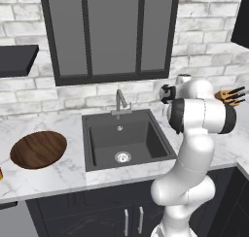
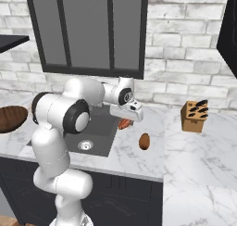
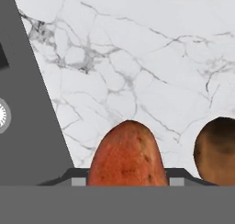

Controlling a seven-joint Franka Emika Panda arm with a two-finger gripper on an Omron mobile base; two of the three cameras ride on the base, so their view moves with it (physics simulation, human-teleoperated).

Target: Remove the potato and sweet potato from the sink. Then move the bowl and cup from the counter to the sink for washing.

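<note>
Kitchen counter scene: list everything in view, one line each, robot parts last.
Bright reddish-orange elongated sweet potato: one, held between the fingers above the counter, right of the sink.
Dull brown oval potato: one, on the counter right of the sink.
Dark brown round wooden bowl: one, counter left of the sink.
Dark grey square sink: one, recessed, silver drain.
Slim grey faucet: one, behind the sink.
Tan wooden knife block: one, far right.
White marble counter: one.
White arm's gripper: one, shut on the sweet potato.
</note>
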